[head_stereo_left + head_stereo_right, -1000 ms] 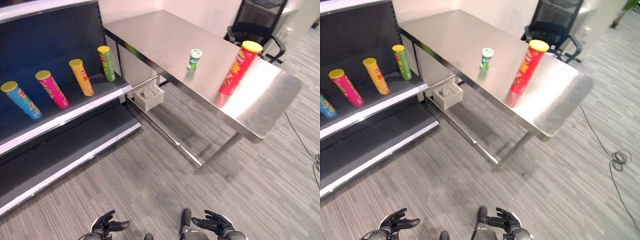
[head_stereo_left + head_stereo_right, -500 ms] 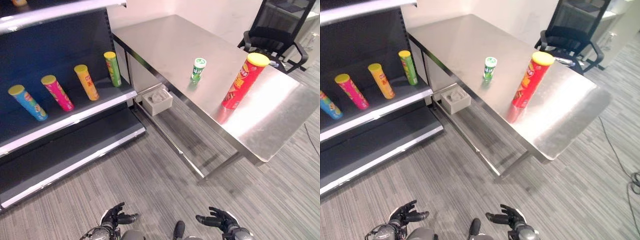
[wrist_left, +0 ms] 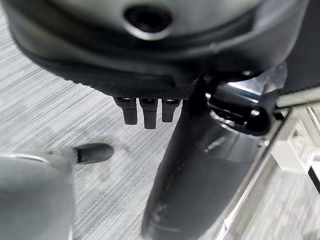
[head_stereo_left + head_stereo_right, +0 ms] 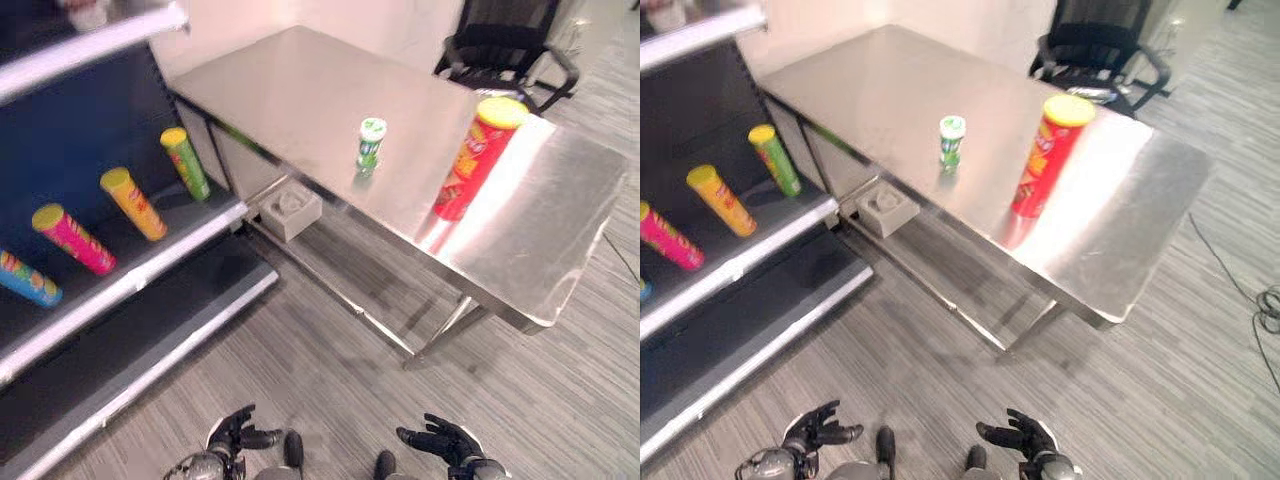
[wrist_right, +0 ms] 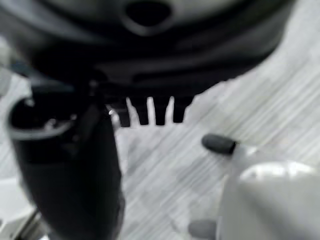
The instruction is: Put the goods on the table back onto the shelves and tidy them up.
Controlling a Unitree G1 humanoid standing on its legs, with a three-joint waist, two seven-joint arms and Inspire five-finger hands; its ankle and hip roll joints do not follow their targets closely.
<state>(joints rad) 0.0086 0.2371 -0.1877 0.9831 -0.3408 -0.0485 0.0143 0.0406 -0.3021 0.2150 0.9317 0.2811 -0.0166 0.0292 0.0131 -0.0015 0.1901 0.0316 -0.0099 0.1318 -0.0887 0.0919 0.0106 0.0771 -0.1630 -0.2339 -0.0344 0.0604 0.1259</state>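
A tall red can with a yellow lid [image 4: 474,158] stands upright near the right end of the steel table [image 4: 300,90]. A small green can with a white lid [image 4: 369,144] stands at the table's middle. On the dark shelf [image 4: 150,270] to the left lean a green can [image 4: 186,165], a yellow can [image 4: 133,204], a pink can [image 4: 73,239] and a blue can [image 4: 28,282]. My left hand [image 4: 232,438] and right hand [image 4: 440,444] hang low over the floor, far from the table, both open and holding nothing.
A black office chair [image 4: 510,50] stands behind the table's far right end. A small white box [image 4: 291,210] sits under the table by the shelf. A lower shelf board [image 4: 130,370] juts out near the floor. Grey striped carpet lies between me and the table.
The whole picture has shifted, so the camera has moved; the shelf now sits further left. Cans stand as before. Both hands stay low and open.
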